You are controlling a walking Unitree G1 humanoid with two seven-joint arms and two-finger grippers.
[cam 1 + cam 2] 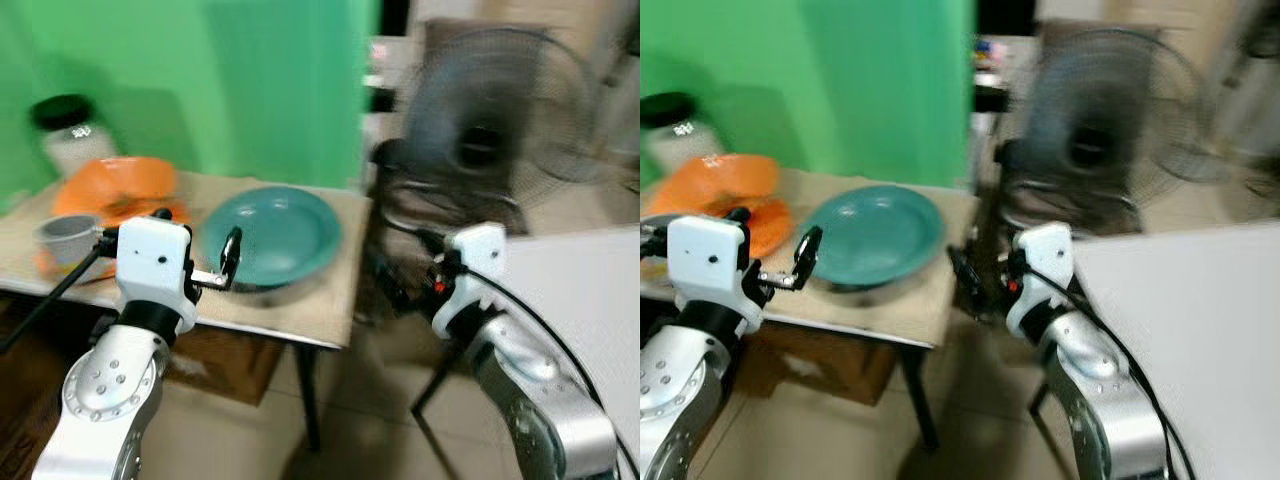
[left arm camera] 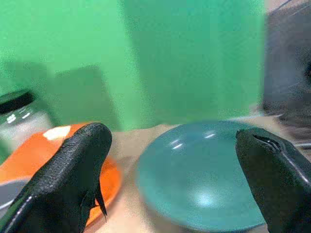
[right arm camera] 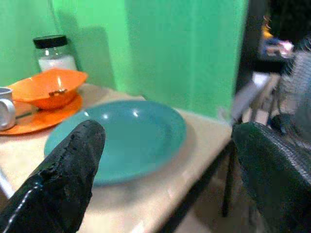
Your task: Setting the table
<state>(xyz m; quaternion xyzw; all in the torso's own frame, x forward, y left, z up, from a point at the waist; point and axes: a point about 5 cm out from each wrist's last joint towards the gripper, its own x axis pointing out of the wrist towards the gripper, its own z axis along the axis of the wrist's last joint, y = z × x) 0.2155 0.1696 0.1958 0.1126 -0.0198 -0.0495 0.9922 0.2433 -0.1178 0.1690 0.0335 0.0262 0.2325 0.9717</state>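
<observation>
On the table (image 1: 330,310), the teal plate (image 1: 275,235) lies ahead of both open jaws.

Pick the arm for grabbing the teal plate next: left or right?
Left, probably. The left claw is open at the teal plate's near rim over the table. The right claw, also open, sits off the table's edge.

No text, label, brand, number or sign can be read anywhere in these pictures. The glass jar (image 3: 53,52) with the black lid, standing behind the orange bowl (image 3: 48,86) on the bench (image 3: 146,204), has a plain white content and no legible label. The teal plate (image 3: 121,138), beside that bowl, is unmarked. The fan (image 1: 490,130), past the plate off the bench's end, is too blurred to show any marking.
</observation>
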